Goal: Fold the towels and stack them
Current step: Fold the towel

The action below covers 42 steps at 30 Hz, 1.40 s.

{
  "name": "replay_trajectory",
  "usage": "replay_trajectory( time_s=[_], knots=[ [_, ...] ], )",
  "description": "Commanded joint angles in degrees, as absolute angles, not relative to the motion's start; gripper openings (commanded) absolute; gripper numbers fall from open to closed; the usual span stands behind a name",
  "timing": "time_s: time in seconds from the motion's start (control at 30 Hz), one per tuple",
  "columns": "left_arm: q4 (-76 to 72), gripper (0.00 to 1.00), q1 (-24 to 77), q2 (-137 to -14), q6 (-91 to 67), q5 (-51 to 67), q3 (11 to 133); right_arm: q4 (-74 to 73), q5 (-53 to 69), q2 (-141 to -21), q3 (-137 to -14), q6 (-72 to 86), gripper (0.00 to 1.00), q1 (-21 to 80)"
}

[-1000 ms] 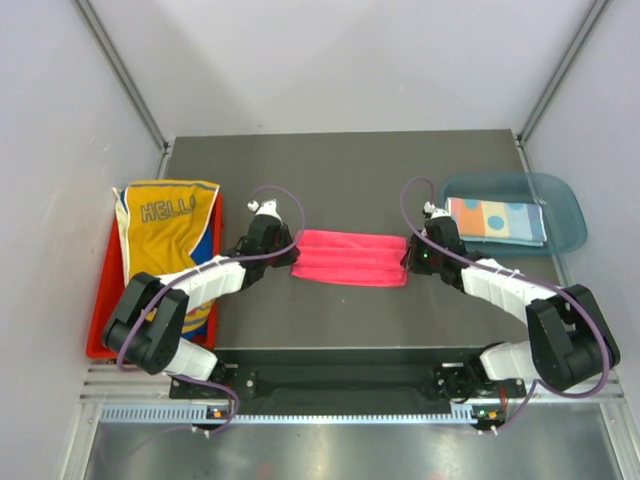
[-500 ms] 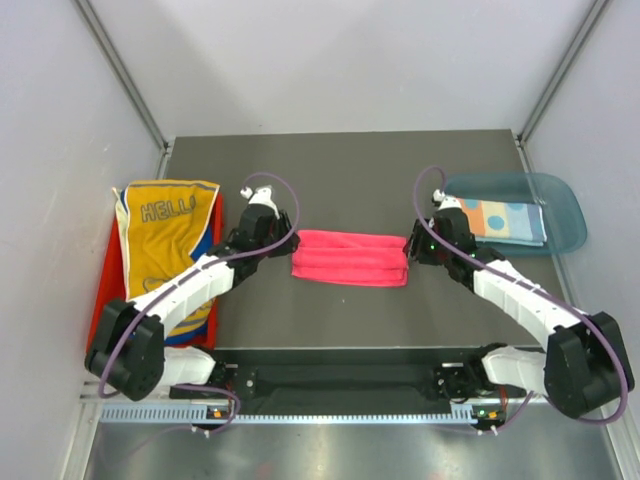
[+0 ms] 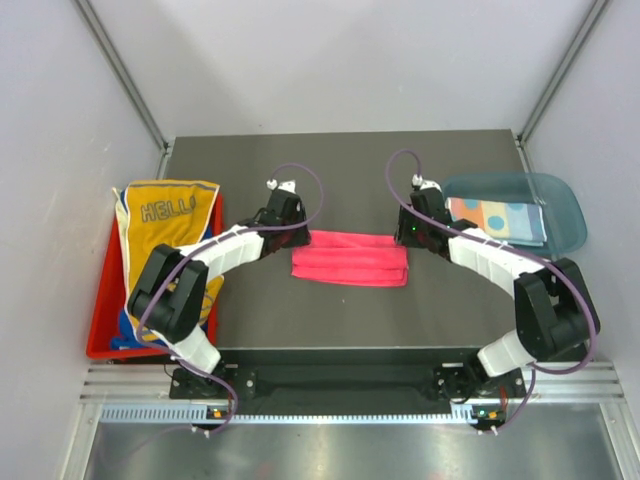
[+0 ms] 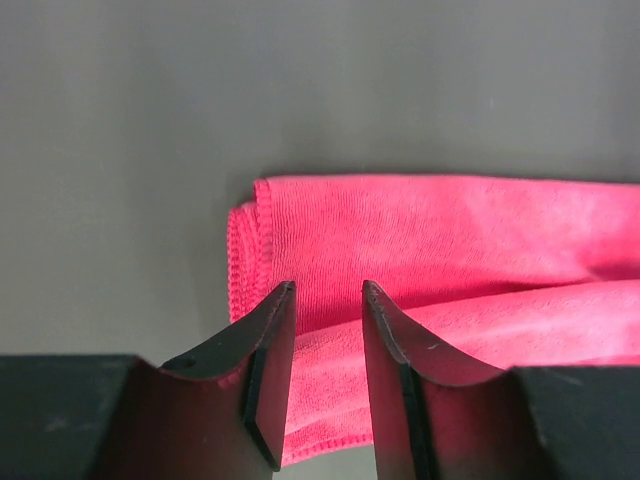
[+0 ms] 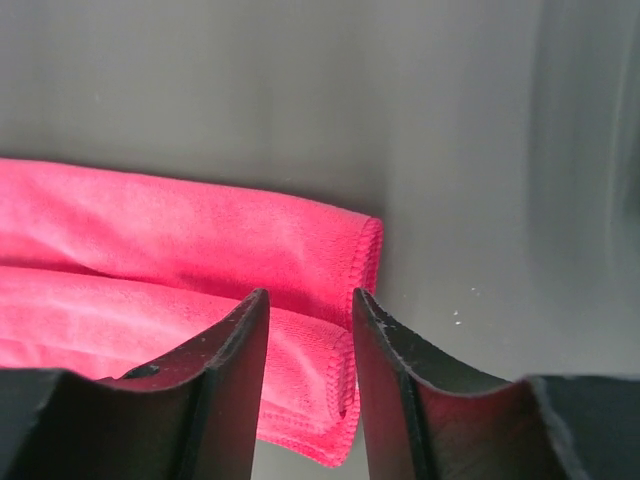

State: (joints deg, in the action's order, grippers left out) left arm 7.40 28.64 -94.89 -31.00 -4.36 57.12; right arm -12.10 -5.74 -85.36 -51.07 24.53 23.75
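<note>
The hot pink towel (image 3: 350, 258) lies folded into a long strip in the middle of the tabletop (image 3: 350, 165), its long side running from left to right. The left tool (image 4: 328, 290) is over the left end of this towel. Its two fingers stand apart with a narrow gap, the pink cloth shows through the gap, and nothing is pinched between them. The right tool (image 5: 308, 295) is over the right end of the same towel in the same way, with fingers parted and holding nothing. Whether the fingertips touch the cloth, I cannot tell. In both wrist views the folded layers show at the towel's end as stitched edges lying one over another. The yellow "HELLO" towel (image 3: 165, 235) lies on the red tray (image 3: 98, 335) at the left side of the tabletop. The towel (image 3: 497, 218) with orange patches and blue dots lies folded inside the teal bin (image 3: 565, 215) at the right side, apart from the pink one
</note>
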Motion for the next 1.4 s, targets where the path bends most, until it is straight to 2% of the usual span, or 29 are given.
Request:
replay_trajectory(
  time_s=[0.0,0.67,1.13,1.37],
  knots=[
    [6.3,0.37,29.6,-93.5,-30.8,-3.5,54.7,-10.1,-5.6,-84.0,-49.9,24.1,0.38,25.4],
    [5.7,0.35,32.2,-79.2,-32.2,-2.8,42.1,-9.5,-4.0,-70.6,-37.8,26.8,0.33,28.5],
    [5.7,0.35,32.6,-80.2,-31.9,-2.5,41.3,-10.8,-5.4,-68.5,-37.7,27.2,0.32,30.1],
    [6.5,0.32,32.9,-80.5,-32.5,-2.9,38.0,-13.6,-7.0,-63.1,-38.9,27.9,0.33,30.9]
  ],
)
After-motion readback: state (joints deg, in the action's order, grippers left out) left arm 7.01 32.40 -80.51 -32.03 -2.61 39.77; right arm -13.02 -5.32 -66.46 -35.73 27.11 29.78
